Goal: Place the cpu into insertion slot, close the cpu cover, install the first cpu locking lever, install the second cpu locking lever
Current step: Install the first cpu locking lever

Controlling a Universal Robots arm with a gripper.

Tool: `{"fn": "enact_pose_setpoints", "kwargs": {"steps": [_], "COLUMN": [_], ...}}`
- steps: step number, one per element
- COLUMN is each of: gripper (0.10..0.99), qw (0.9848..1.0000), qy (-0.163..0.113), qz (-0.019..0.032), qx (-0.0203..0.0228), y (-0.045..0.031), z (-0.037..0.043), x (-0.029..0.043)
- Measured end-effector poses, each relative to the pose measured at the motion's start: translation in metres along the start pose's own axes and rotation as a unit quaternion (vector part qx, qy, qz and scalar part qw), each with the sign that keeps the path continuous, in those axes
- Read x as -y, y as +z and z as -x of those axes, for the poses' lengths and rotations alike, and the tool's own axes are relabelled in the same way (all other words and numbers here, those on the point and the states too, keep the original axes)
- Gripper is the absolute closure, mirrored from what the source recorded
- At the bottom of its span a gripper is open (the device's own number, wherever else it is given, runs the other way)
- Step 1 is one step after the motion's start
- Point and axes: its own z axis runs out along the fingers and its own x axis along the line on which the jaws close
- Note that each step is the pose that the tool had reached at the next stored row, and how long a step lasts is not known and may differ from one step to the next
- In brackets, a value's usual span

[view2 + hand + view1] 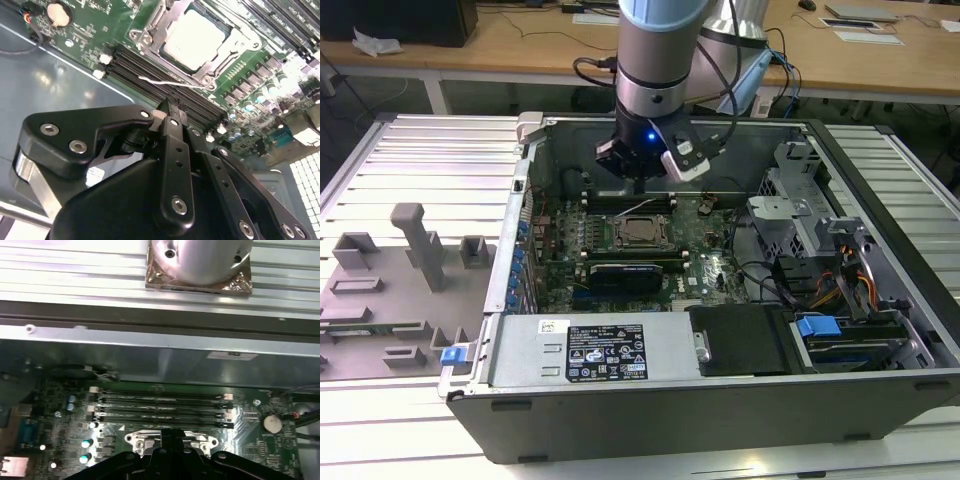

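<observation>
Exterior view: the end effector (640, 178) hangs inside the open computer case (720, 400), above the motherboard (705, 255). Its fingers are drawn together and carry nothing. The cpu (641, 231) lies below it and apart from it, seated in the insertion slot (619, 232). The case rests on a slatted metal surface (420, 160). Second wrist view: the end effector (169, 107) appears closed and empty, with its tips over the memory slots (145, 67). Ahead of the tips, the pale top of the cpu (195, 39) shows through the window of the cpu cover (231, 40), which appears to lie flat over the chip. A thin pale rod (170, 82) runs between the tips and the socket edge. It may be an unlatched locking lever, but that cannot be told for certain. First wrist view: the end effector (172, 440) hides the middle of the socket, and silver parts of the cpu cover (136, 439) project on either side of it. Beyond the tips run the memory slots (160, 405), with a coin cell (271, 423) off to one side. Judged progress: the chip is placed and the cover looks closed. Neither lever can be confirmed as locked, so the lever steps are taken as unfinished.
</observation>
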Motion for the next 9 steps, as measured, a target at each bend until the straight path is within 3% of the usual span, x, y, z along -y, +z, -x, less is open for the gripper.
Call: {"fn": "enact_pose_setpoints", "kwargs": {"steps": [3, 4, 7, 8, 9], "gripper": [0.980, 0.980, 0.980, 0.980, 0.980], "qw": [1.0000, 1.0000, 0.9996, 0.9994, 0.9992], "qy": [0.000, 0.000, -0.001, -0.001, -0.002], "qz": [0.0000, -0.0050, -0.0292, -0.0355, -0.0386], "qx": [0.0000, 0.0005, 0.0025, 0.0037, 0.0076], "y": [0.0001, 0.0003, 0.0002, 0.0003, 0.0011], "z": [0.0003, 0.0004, 0.0003, 0.0003, 0.0003], "x": [-0.0001, -0.0001, 0.0000, 0.0000, 0.0000]}}
